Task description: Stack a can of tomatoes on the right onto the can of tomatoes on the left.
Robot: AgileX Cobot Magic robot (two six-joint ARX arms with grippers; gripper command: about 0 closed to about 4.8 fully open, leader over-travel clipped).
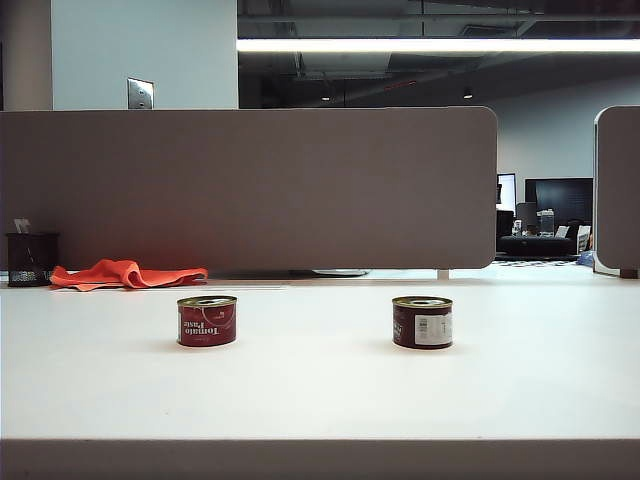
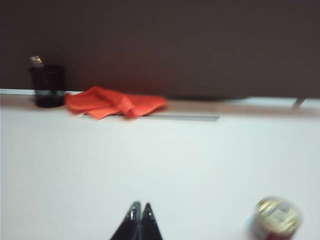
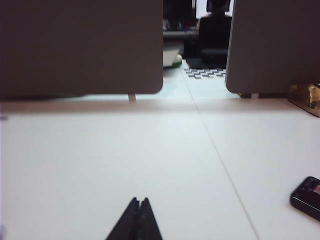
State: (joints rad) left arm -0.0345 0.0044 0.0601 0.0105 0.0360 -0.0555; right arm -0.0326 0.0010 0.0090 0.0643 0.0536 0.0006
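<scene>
Left jaws (image 2: 140,206) closed | right jaws (image 3: 140,201) closed | cans apart

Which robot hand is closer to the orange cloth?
Left. The left hand, shut, faces the orange cloth across bare table. The right hand, also shut, doesn't have the cloth in its view at all.

Two short tomato cans stand upright on the white surface (image 1: 320,390), well apart from each other and level in the exterior view. The left can (image 1: 207,321) shows a red "Tomato Paste" label and a gold lid. The right can (image 1: 422,322), on the other side of the left can, is darker red with a white barcode panel facing forward.
</scene>
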